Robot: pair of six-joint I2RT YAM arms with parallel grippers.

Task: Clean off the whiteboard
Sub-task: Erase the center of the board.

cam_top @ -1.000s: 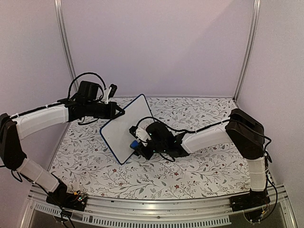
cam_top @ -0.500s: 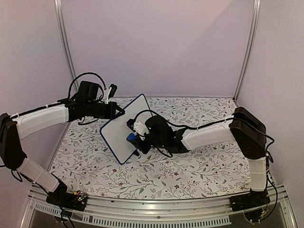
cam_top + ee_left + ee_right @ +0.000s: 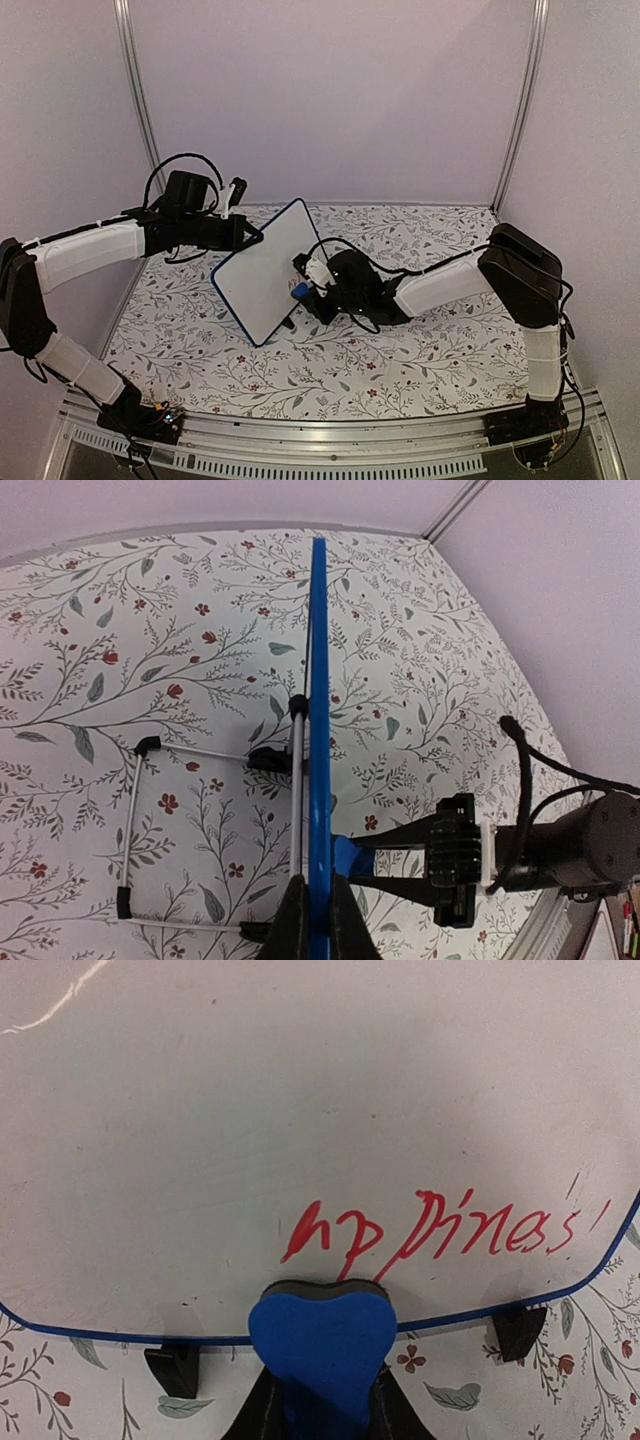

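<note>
The whiteboard stands tilted on the floral table, white with a thin blue edge. My left gripper is shut on its upper left edge, fingers pinching the blue rim. Red handwriting runs along the board's lower part. My right gripper is shut on a blue eraser, whose dark felt face presses the board just below the left end of the writing, at the blue bottom edge. In the top view, the eraser sits near the board's right edge.
A silver wire stand with black feet lies behind the board. Two black feet hang under the board's edge. Lilac walls and aluminium posts enclose the table. A rail runs along the near edge.
The right gripper with the eraser slid up and left across the board, then back right toward the board's right edge. The left arm and the board stayed put.
</note>
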